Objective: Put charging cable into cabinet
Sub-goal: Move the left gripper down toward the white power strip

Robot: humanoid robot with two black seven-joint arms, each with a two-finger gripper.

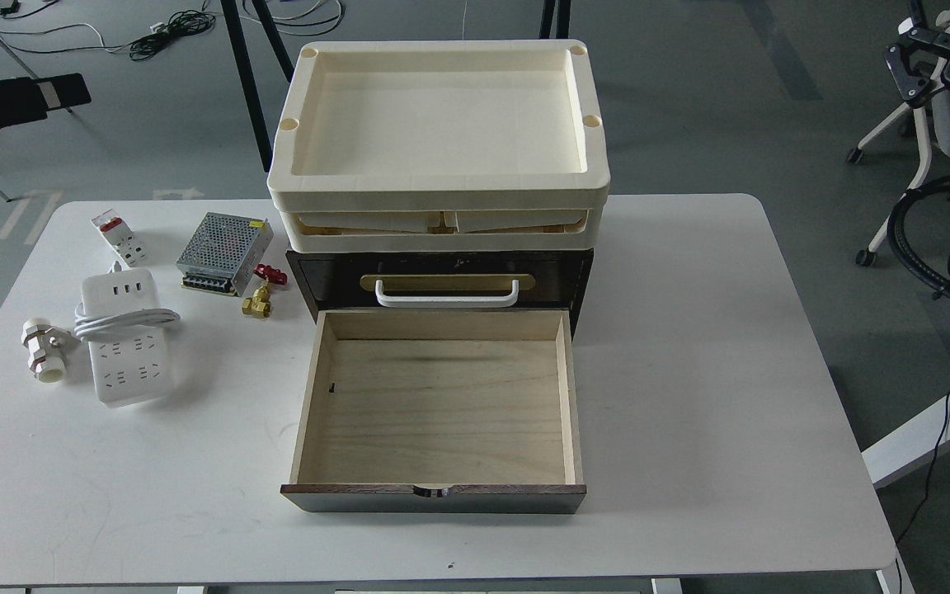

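Observation:
The charging cable [124, 346] is a white power strip with sockets and USB ports. It lies flat on the left of the white table, with its thick white cord [124, 319] looped across it. The cabinet [439, 276] is a dark brown box at the table's middle with a white handle [446, 294] on a gold plate. Its pale wood drawer [440, 408] is pulled out toward me and holds nothing. Cream trays [438, 124] are stacked on top. Only my left gripper is in view.
A silver perforated power-supply box [223, 242], a white-and-red breaker [118, 235], a brass valve with a red handle [261, 299] and a white pipe fitting [42, 348] lie around the power strip. The table [731, 396] edges run near. A chair and cables stand on the floor at right.

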